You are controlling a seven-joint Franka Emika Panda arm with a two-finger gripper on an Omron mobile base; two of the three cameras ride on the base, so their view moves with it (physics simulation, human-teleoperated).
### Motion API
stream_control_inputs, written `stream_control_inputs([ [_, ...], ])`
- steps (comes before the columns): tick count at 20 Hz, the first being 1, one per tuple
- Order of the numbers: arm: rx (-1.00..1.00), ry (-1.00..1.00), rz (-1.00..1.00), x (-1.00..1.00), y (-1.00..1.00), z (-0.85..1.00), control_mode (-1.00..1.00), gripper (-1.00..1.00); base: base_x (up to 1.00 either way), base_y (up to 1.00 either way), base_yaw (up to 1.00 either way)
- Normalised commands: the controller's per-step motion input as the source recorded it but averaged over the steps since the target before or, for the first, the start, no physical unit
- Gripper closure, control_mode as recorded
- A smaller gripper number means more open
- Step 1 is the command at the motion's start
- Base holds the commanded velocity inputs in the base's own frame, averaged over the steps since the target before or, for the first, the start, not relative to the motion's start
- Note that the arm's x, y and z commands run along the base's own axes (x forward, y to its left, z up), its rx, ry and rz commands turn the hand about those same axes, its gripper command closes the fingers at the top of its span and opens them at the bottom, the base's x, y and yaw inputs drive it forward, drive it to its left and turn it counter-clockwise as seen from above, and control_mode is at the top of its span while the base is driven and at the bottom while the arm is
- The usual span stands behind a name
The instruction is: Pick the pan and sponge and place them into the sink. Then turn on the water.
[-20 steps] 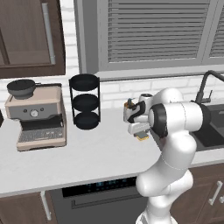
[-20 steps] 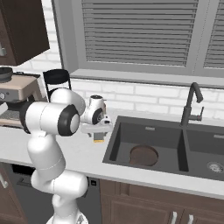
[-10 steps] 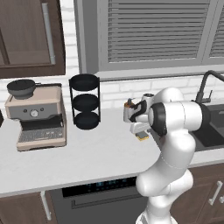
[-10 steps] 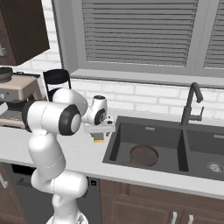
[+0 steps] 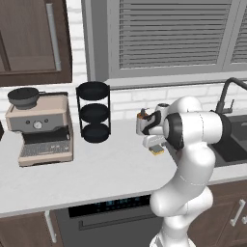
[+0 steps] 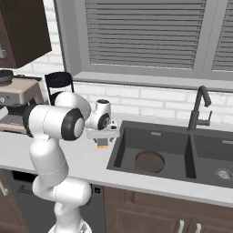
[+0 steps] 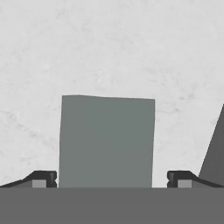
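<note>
The sponge lies flat on the white counter just left of the sink, grey-green face up and yellow layer showing at its side. My gripper points straight down right over it, open, with one fingertip on each side of the sponge and a small gap to each. The round brown pan rests in the left basin of the sink. No blue stream comes from the tall black faucet.
A coffee machine with a dark grey bowl on top stands at the far left, and a black three-tier rack beside it. A small tan-capped bottle stands just behind my hand. The sink's edge lies close by.
My hand has come down a little over the sponge. The sponge and the pan have not moved.
</note>
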Motion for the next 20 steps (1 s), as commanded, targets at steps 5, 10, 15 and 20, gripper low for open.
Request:
stream_control_inputs([
  [5, 0.0, 0.0, 0.0, 0.0, 0.0, 0.0, -1.0, -1.0, 0.0, 0.0, 0.0],
  [10, 0.0, 0.0, 0.0, 0.0, 0.01, 0.0, -1.0, -1.0, 0.0, 0.0, 0.0],
  [15, 0.0, 0.0, 0.0, 0.0, 0.13, 0.0, -1.0, -1.0, 0.0, 0.0, 0.0],
  [20, 0.0, 0.0, 0.0, 0.0, 0.06, 0.0, -1.0, -1.0, 0.0, 0.0, 0.0],
])
